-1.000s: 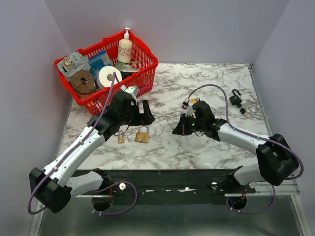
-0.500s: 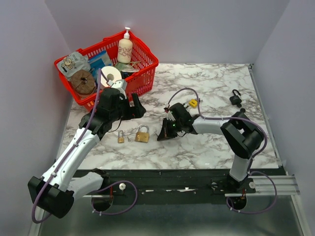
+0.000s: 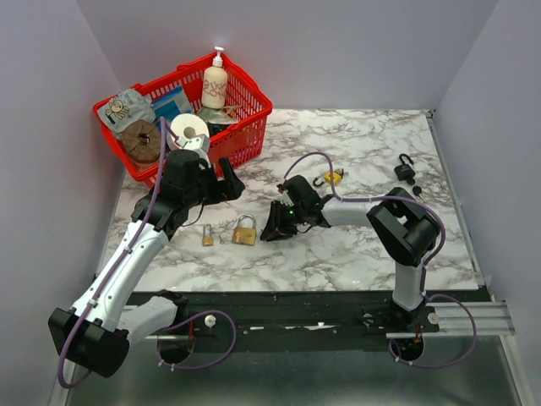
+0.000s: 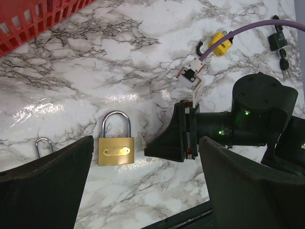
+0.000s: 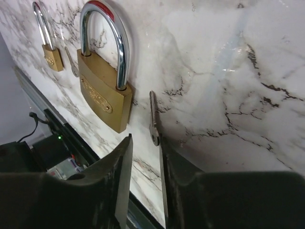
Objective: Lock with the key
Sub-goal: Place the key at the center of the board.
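A brass padlock point(image 3: 244, 231) lies flat on the marble table point(image 3: 355, 245), its steel shackle pointing away from the arms. A small silver key point(image 5: 153, 119) lies on the marble just right of the padlock point(image 5: 102, 93). My right gripper point(image 5: 145, 143) is low over the table with its jaws a little apart. The key's head sits at the mouth of that gap against the right finger, not gripped. In the top view the right gripper point(image 3: 269, 230) points at the padlock's right side. My left gripper point(image 3: 226, 186) hovers wide open above and behind the padlock point(image 4: 116, 150), holding nothing.
A smaller brass padlock point(image 3: 207, 236) lies left of the big one, with another key point(image 5: 71, 62) beside it. A red basket point(image 3: 250, 123) of goods stands at the back left. A yellow lock point(image 3: 332, 178) and a black padlock point(image 3: 406, 172) lie at the right.
My right gripper has slid left up to the brass padlock and its jaws have parted from shut. The left gripper has drawn back toward the basket.
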`<state>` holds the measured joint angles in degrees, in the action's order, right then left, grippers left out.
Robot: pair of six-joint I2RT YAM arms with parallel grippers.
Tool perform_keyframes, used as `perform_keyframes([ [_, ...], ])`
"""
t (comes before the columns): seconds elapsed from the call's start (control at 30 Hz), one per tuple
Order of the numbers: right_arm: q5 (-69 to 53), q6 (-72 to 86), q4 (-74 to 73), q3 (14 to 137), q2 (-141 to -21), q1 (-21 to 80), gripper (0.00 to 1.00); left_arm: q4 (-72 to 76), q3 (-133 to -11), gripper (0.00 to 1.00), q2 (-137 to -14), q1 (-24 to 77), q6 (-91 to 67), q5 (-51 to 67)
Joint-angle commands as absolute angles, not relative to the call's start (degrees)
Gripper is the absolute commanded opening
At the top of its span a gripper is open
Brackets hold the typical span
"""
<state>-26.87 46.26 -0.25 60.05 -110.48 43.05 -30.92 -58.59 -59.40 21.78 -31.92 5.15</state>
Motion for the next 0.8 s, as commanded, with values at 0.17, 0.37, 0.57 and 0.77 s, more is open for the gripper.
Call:
perform_keyframes([
  [0.17,-24.4,42.6,-9.7,61.5,-104.3,43.2,0.56,-30.1,-59.9,0.99,-58.2,21.1,-31.2,5.0],
  [0.37,-22.3,30.5,-16.6,63.6,-97.4,37.2,0.71,-29.4,-62.2,0.99,-58.7,20.9,-29.4,6.1],
  [0.57,-20.5,9.2,-23.1,67.6,-92.8,26.8,0.89,-28.3,-65.6,0.99,-61.2,20.7,-27.2,8.9],
  [0.77,-23.8,-22.9,-37.6,81.4,-99.0,19.9,0.96,-26.6,-67.3,0.99,-63.3,20.7,-21.6,17.7],
])
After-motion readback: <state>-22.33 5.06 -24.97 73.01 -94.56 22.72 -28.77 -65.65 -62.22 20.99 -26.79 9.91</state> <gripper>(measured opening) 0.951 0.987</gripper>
